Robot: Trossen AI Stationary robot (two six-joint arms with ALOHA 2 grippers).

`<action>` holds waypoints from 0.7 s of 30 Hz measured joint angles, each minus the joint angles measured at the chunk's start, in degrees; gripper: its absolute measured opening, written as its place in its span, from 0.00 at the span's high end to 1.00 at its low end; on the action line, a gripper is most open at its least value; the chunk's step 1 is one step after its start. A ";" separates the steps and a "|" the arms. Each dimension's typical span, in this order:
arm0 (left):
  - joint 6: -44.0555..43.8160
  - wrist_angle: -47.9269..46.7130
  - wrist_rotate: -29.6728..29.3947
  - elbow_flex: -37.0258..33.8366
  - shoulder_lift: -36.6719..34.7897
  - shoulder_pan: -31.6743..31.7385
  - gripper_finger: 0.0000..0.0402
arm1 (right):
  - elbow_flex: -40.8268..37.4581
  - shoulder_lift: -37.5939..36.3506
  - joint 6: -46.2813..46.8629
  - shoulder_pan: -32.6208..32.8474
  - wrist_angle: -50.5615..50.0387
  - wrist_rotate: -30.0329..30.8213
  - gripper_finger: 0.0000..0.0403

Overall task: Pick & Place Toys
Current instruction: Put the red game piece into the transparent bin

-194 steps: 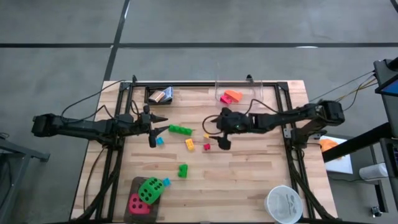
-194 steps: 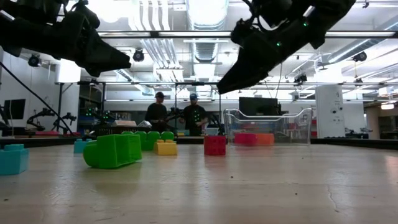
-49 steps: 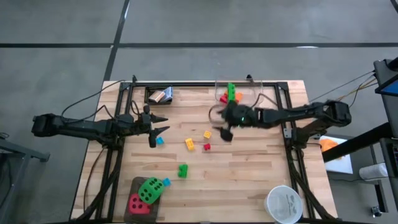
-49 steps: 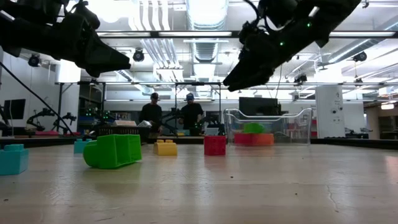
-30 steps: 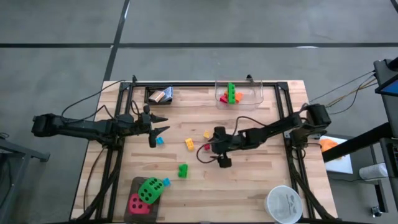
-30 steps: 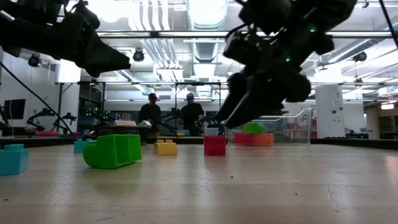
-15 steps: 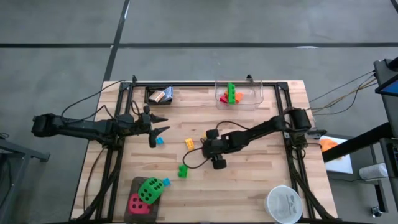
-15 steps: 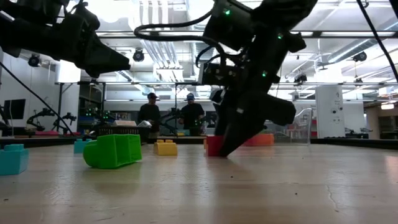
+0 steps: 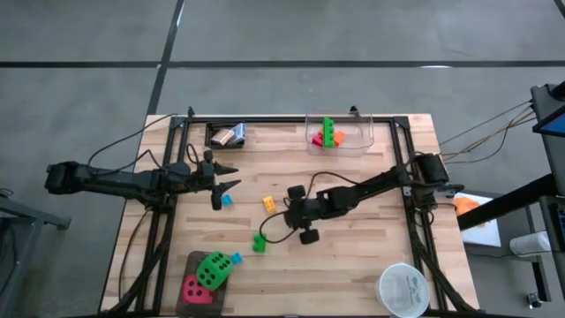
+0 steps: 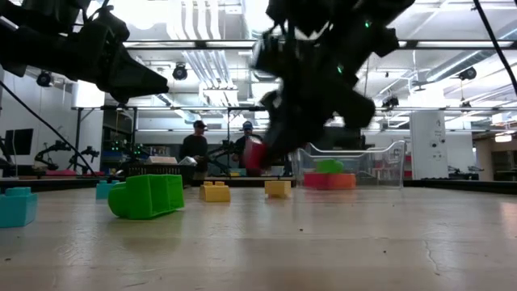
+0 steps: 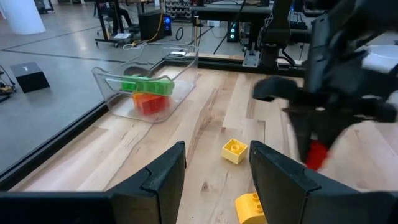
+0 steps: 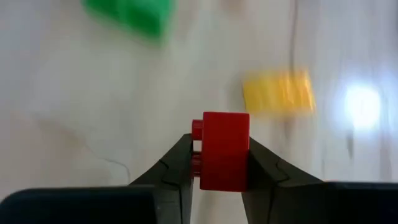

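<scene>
One toy has just left the tabletop (image 9: 353,256): half a second ago we had the right gripper (image 12: 219,163) down on the red brick (image 12: 222,151) near the middle of the boards, and now that brick hangs in the air, clamped between the two fingers, which have closed to the brick's width. We judge the grasp done and the carry to the clear tub (image 9: 340,134) as next.

Going from large to small around that tub: it stands at the far edge of the tabletop and already holds a long green brick (image 9: 328,131), an orange one and a pink one. The left gripper (image 9: 221,183) waits well to the left of the tub, fingers spread apart and empty. Between tub and near edge we see a yellow brick (image 9: 269,203), a small green brick (image 9: 259,241) and a little blue one (image 9: 226,200), all waiting.
</scene>
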 joint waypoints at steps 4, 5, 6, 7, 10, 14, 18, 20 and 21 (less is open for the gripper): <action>-0.02 0.09 0.00 0.00 0.00 0.00 0.56 | -4.07 -0.81 -0.86 0.15 21.10 -11.72 0.78; -0.02 0.07 0.00 0.00 0.00 0.00 0.56 | -5.77 -0.71 -0.86 0.17 28.20 -15.27 0.78; -0.06 0.09 0.00 0.00 0.00 0.00 0.56 | -7.46 -0.36 -0.73 0.23 35.52 -18.75 0.78; -0.08 0.09 0.00 0.00 -0.02 0.00 0.56 | -9.30 -0.02 -0.19 0.26 42.78 -21.90 0.78; -0.10 0.08 0.00 0.00 -0.02 0.00 0.56 | -14.89 1.01 2.48 -0.06 60.98 -26.62 0.78; -0.10 0.07 0.00 0.00 -0.02 0.00 0.56 | -21.77 0.53 6.35 -2.16 71.35 -25.97 0.78; -0.10 0.09 0.00 0.00 -0.02 0.00 0.56 | -27.69 -1.25 7.49 -5.00 72.07 -19.19 0.78; -0.10 0.15 0.00 0.00 -0.02 0.00 0.56 | -29.96 -2.46 7.70 -7.09 72.18 -15.31 0.78; -0.10 0.16 0.00 0.00 -0.02 0.00 0.56 | -31.06 -3.22 7.76 -8.24 72.06 -13.38 0.78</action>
